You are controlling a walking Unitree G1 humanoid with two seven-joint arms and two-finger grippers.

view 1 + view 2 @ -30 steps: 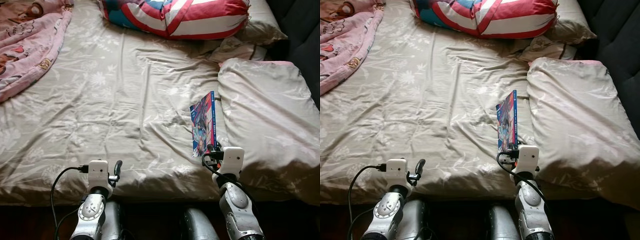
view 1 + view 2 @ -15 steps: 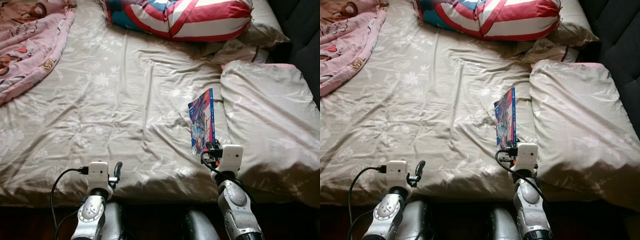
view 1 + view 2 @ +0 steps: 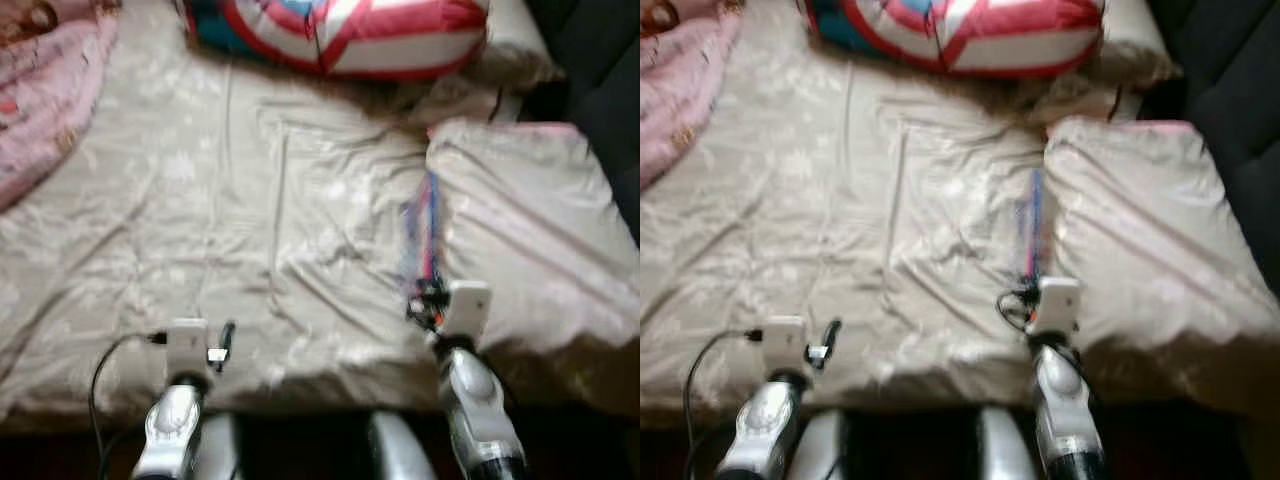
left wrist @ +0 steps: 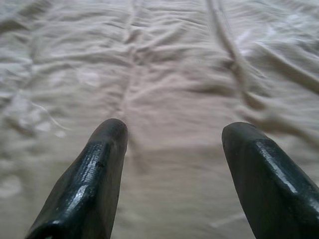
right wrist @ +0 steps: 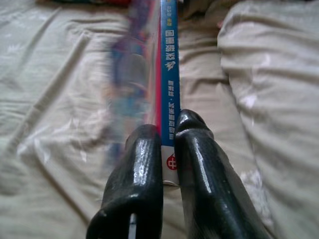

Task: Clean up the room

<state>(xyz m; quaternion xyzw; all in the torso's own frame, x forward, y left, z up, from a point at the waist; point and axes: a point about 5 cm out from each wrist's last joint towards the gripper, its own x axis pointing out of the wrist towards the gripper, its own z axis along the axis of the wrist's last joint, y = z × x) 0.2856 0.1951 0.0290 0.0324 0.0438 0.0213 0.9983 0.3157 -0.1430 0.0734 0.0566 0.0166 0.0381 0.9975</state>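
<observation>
A thin book [image 5: 166, 94] with a blue spine and a colourful cover stands on edge above the beige bedsheet [image 3: 250, 230], beside a beige pillow [image 3: 530, 220]. My right gripper [image 5: 167, 144] is shut on the book's near end, one finger on each cover. In the left eye view the book [image 3: 424, 240] rises edge-on from the right gripper [image 3: 428, 300]. My left gripper [image 4: 172, 144] hangs open over bare sheet near the bed's front edge, and shows at the lower left in the left eye view [image 3: 220, 345].
A red, white and blue striped cushion [image 3: 340, 35] lies at the far side of the bed. A pink patterned blanket [image 3: 45, 90] covers the far left. The dark padded headboard stands at the right of the bed.
The book has turned from showing its cover to standing edge-on in my right gripper. The head camera has shifted and the picture is now blurred. The left arm stays low.
</observation>
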